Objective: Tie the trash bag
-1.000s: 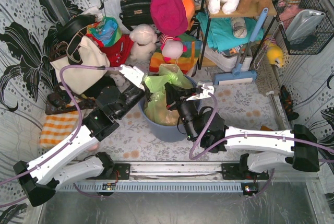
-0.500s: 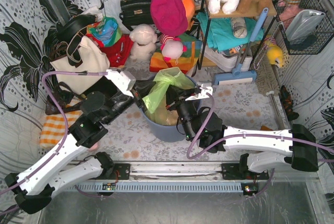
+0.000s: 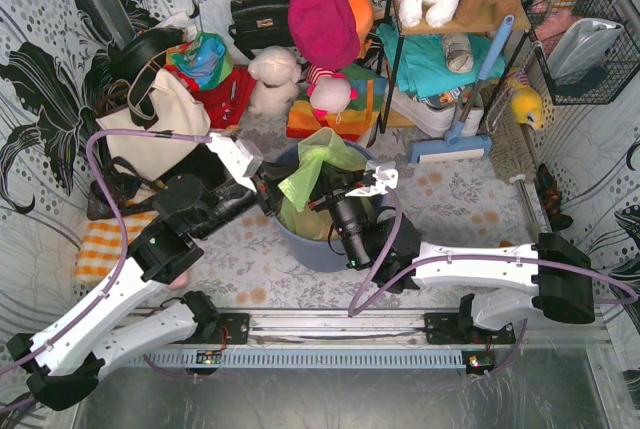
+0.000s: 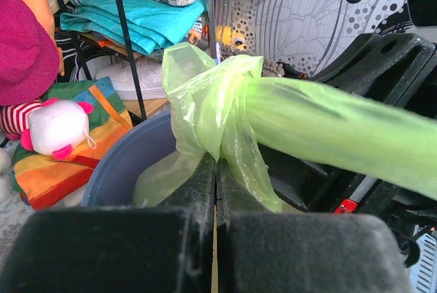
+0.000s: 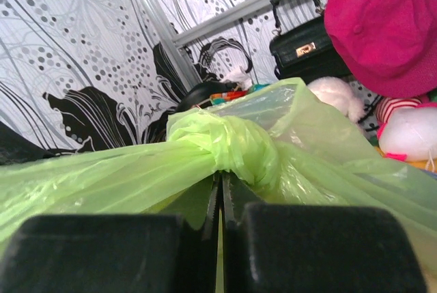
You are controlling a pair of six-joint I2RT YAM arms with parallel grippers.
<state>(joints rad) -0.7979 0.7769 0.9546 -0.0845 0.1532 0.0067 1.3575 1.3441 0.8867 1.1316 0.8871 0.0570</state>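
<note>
The trash bag (image 3: 313,162), thin lime-green film, stands in a round blue-grey bin (image 3: 303,249). Its top is twisted into a knot (image 4: 213,98), with one stretched strand (image 4: 341,132) running right in the left wrist view. In the right wrist view the knot (image 5: 237,144) sits just above the fingers and a strand (image 5: 102,177) runs left. My left gripper (image 3: 268,185) is on the bin's left side, and my left gripper (image 4: 217,164) is shut on bag film just below the knot. My right gripper (image 3: 320,204) comes from the right, and my right gripper (image 5: 221,182) is shut on film under the knot.
A cream tote bag (image 3: 150,127) and an orange checked cloth (image 3: 108,246) lie to the left. Plush toys (image 3: 330,94), a black handbag (image 3: 258,15) and a metal rack with teal cloth (image 3: 430,59) crowd the back. A blue brush and dustpan (image 3: 452,141) lean at right.
My left gripper has shut on the bag and moved nearer the front. The right gripper shifted left and slightly nearer, and the bag's top is pulled tighter and narrower.
</note>
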